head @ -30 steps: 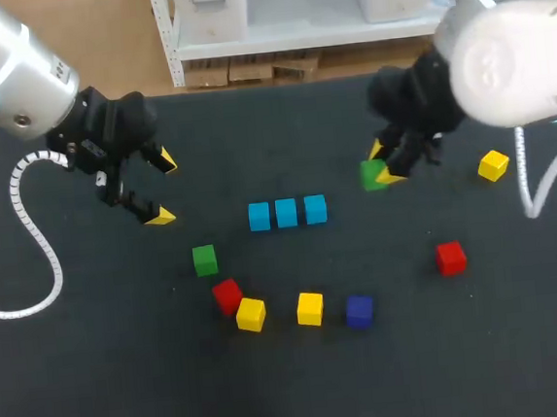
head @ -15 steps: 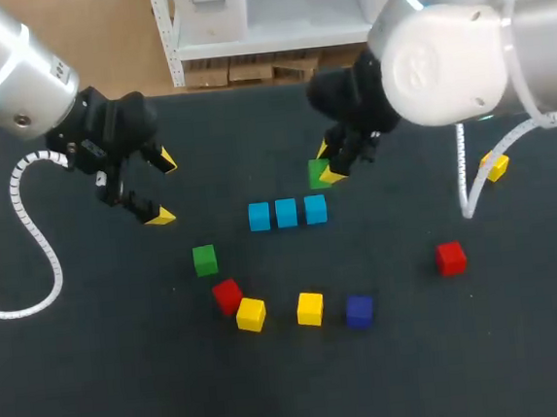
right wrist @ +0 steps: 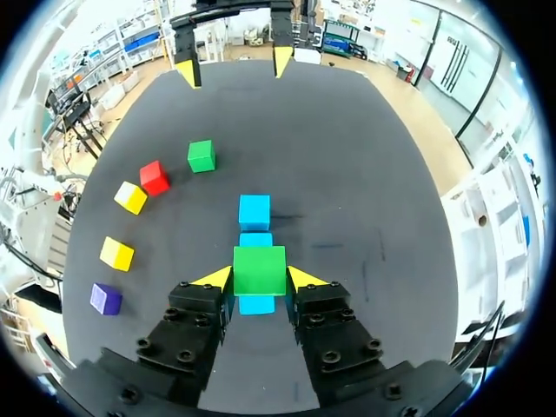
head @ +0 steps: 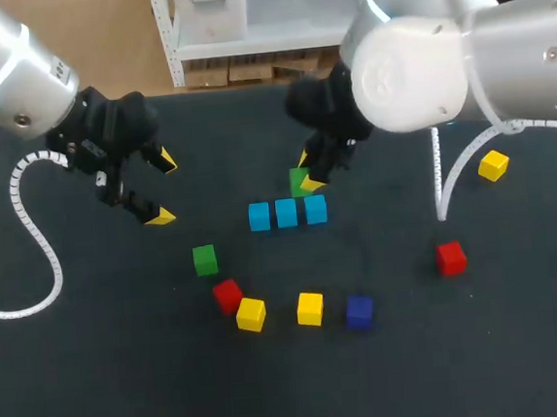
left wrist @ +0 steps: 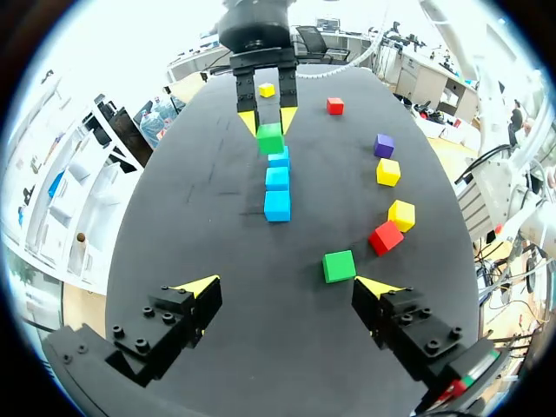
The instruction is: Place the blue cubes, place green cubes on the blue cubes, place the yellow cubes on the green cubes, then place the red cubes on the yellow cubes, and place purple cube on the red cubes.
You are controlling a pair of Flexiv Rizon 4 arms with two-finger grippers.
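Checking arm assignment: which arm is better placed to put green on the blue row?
Right: the right gripper holds a green cube over the blue cubes; the left gripper is open and empty.

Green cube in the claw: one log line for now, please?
right gripper: shut on green cube | place: over end of blue cube row | left gripper: open, empty

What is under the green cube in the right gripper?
Two blue cubes show partly beneath the green cube; the third lies ahead. The green cube is not touching them.
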